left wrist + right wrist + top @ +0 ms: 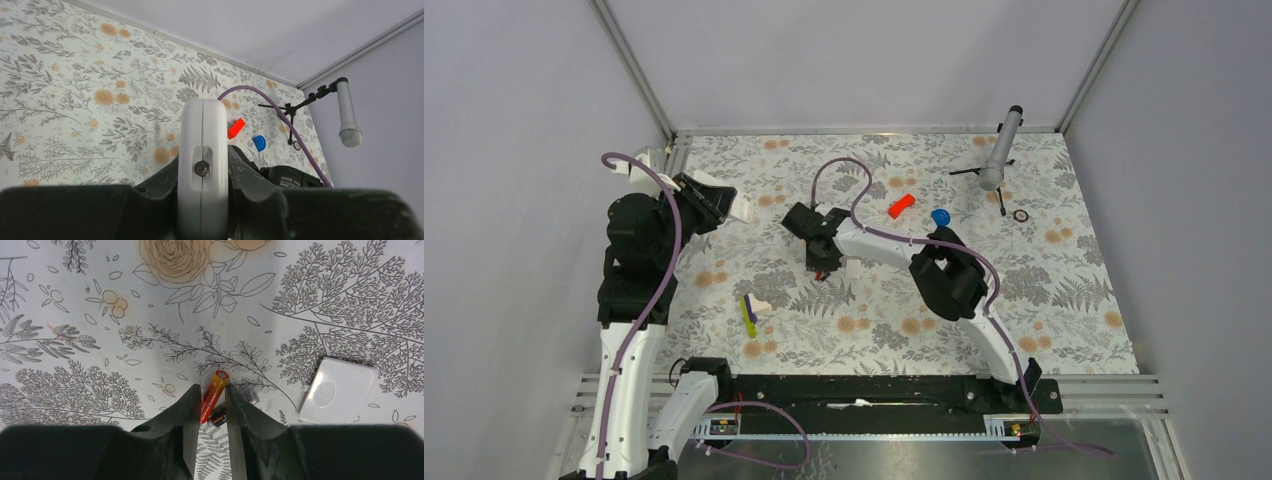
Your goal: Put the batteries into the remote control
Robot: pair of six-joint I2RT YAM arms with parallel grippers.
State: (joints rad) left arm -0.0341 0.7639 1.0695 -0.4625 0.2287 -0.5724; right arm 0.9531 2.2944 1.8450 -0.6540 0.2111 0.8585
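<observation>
Light-grey plastic fills the middle of the left wrist view. The small light-grey rectangular remote control (pixel 202 150) stands edge-on between the fingers of the left gripper (pixel 203 170), which are clamped on its two broad faces. Only a narrow rounded side with a seam and one screw shows there, so its dark display, its buttons and its battery bay are all out of sight. From above it is just a pale block in the gripper at the far left, and I cannot tell whether anything sits in the bay.

Both batteries lie outside it, near the middle of the flower-printed table cover (pixel 874 335). The tiny red-and-black cylindrical battery (pixel 216 385) lies slantwise between the fingers of the right gripper (pixel 211 390), which are not yet closed on it, low over the cloth. The second tiny cylindrical battery (pixel 252 396) lies touching it or just beside it. One finger covers most of this battery, leaving a silvery end in view, and its colour is hard to read. Near it, a white rounded-rectangular plastic cover (pixel 337 389) with an oval ribbed patch lies flat on the cloth.

Farther back and to the right rest a bigger orange-red cylinder (pixel 901 206) and a round blue cap (pixel 940 216), near each other but not touching.
</observation>
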